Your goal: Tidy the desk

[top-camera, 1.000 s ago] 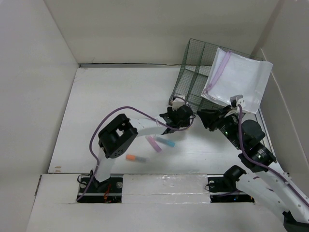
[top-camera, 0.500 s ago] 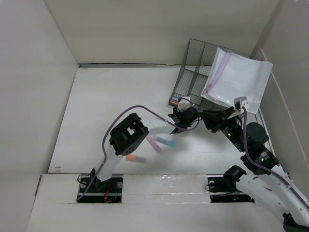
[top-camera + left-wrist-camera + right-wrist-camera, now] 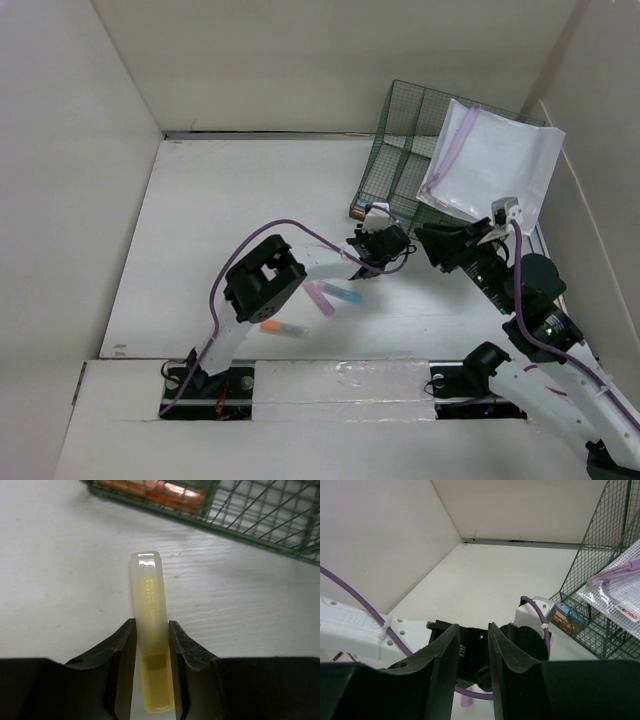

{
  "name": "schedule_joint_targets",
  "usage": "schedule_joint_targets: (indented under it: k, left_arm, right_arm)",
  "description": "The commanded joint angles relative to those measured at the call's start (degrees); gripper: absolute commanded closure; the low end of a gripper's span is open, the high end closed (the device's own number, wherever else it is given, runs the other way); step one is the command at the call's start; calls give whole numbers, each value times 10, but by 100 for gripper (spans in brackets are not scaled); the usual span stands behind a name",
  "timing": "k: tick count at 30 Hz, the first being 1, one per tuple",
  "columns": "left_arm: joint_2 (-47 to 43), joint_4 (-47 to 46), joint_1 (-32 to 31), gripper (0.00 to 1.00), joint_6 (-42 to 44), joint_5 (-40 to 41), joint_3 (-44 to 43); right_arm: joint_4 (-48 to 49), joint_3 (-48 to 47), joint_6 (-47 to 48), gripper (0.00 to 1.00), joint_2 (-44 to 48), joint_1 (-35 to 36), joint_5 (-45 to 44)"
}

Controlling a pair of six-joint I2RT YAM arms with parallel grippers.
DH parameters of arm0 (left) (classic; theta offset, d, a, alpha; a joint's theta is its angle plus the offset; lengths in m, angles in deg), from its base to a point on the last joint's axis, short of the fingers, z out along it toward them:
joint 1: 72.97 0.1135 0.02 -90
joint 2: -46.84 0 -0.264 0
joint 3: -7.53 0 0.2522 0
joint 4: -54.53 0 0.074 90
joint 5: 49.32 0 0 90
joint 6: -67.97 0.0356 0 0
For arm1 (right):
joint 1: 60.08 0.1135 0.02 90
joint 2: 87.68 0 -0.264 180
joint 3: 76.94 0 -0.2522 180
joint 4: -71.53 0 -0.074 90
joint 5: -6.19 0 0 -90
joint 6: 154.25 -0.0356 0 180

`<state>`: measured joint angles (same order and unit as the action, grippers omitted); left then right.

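Large matte white surface (image 3: 220, 230) fills the floor of the walled bay. On it, near the right side, the left claw (image 3: 150, 626) is clenched on a pale yellow translucent highlighter (image 3: 148, 590), whose white print along the barrel is too small to read. Just beyond stands a green wire-mesh basket (image 3: 260, 515), cut off by the frame, with a blurred orange item (image 3: 150, 489) inside and a clear zip pouch with purple zipper (image 3: 615, 592) lying across its top, label reading "deli"; the right claw (image 3: 474, 630) hangs slightly parted, nothing between its fingers.
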<state>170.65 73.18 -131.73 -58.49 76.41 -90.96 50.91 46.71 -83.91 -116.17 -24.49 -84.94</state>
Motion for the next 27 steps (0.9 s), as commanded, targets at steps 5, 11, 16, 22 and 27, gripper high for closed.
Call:
schedule_joint_targets:
  k: [5, 11, 16, 22, 27]
  left_arm:
    - [-57, 54, 2, 100, 25, 19, 45]
    - [-145, 28, 9, 100, 43, 10, 56]
    - [-251, -67, 60, 100, 88, -63, 96]
    - [-214, -143, 108, 100, 160, -121, 13]
    - [-125, -169, 115, 100, 250, -148, -91]
  right_arm:
    - [23, -21, 4, 65, -4, -3, -1]
    - [7, -22, 4, 65, 5, -3, -21]
    - [6, -14, -2, 65, 12, -3, -32]
    - [4, -12, -4, 65, 2, -3, -31]
    - [1, -10, -3, 65, -4, -3, -30]
